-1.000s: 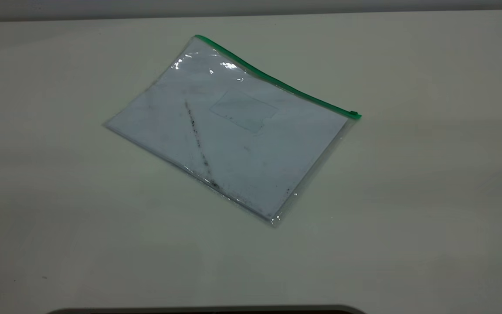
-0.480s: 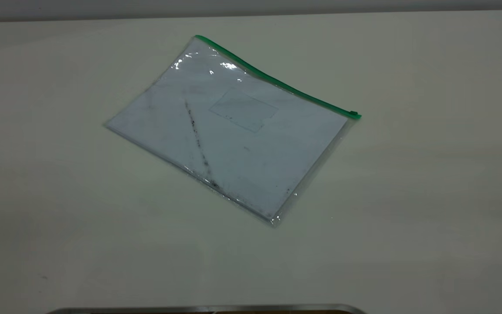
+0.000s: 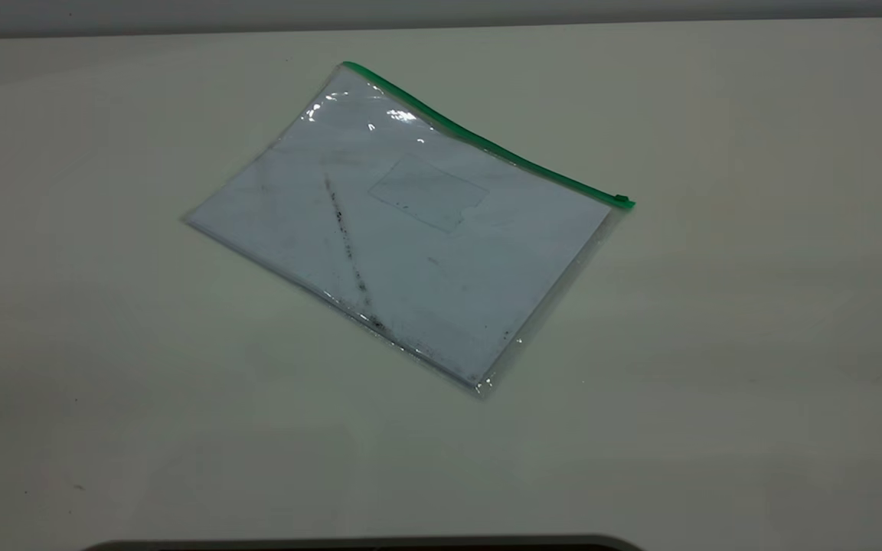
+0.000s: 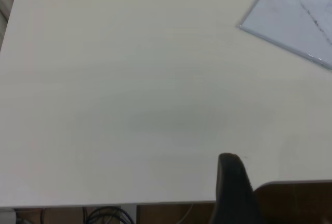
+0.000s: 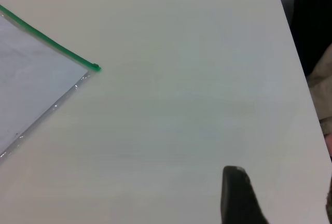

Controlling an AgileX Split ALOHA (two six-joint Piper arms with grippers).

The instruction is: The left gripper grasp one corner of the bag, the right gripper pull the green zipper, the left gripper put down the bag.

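The bag [image 3: 403,229] lies flat on the white table [image 3: 717,344], a clear pouch with white sheets, a dark diagonal smudge and a small card pocket. The green zipper [image 3: 487,145] runs along its far long edge, with the slider tab [image 3: 622,200] at the right end. Neither gripper shows in the exterior view. A part of my left gripper [image 4: 233,187] shows in the left wrist view, far from the bag's corner [image 4: 295,16]. A part of my right gripper [image 5: 236,195] shows in the right wrist view, well away from the zipper [image 5: 46,42] and the slider tab [image 5: 95,67].
The table's edge [image 4: 104,204] is close to the left gripper, with cables below it. The table's right edge [image 5: 298,79] runs near the right gripper, with a dark object [image 5: 314,22] beyond it. A dark rim [image 3: 364,543] lies along the front.
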